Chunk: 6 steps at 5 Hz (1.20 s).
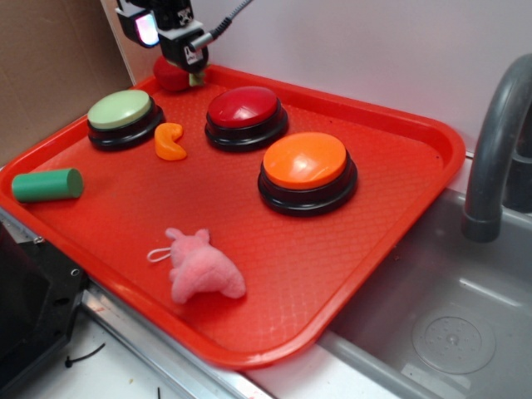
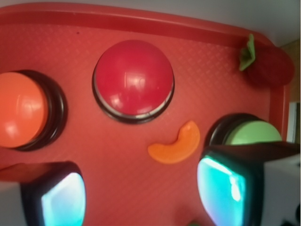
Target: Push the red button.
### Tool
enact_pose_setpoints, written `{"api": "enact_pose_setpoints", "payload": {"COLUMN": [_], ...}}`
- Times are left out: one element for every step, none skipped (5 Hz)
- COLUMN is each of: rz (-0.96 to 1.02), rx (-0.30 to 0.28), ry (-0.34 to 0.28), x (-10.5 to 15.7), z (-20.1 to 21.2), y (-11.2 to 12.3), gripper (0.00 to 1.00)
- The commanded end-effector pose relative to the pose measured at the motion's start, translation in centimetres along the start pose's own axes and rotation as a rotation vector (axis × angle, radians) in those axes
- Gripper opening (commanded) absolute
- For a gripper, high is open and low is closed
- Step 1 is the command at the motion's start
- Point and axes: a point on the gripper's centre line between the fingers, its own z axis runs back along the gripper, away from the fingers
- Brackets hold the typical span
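- Target: glossy dark-red dome button on a black round base, sitting toward the back-middle of the red textured plastic tray; not yet pressed, nothing touching it.
- Gripper hangs high over the tray, in front of the red button, well away from the small red plush strawberry in the back corner. Wrist view shows both fingers spread wide with nothing between them.
- Next to the red button: orange-capped dome button on one side, pale-green-capped one on the other, same black bases. Small orange curved plastic piece lies between red and green.
- Further out from the red button: green cylinder at the tray's edge, fluffy pink plush toy near the front, grey sink and tap beyond the tray.
- Risks: dome is smooth and rounded, so an off-centre touch could slide down the side without actuating. Open fingers could straddle the cap or clip its rim. Drifting sideways hits a neighbouring button instead.
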Motion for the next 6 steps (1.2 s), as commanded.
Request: {"api": "enact_pose_setpoints", "payload": {"rz": [0.053,0.051,0.059,0.07,0.075,0.073], "rx": [0.004,-0.011,-0.008,-0.008,-0.002,0.009], "ry": [-0.051,-0.023,-0.016,-0.02,-0.012,-0.002], "x": [-0.5,-0.9,-1.8,-2.4,-2.9,-3.1], "z": [3.5,3.5,3.9,4.6,4.9,4.9], "y": [0.1,-0.2,-0.8,-0.9,-1.2,-1.6], "gripper": [1.0,1.0,1.0,1.0,1.0,1.0]}}
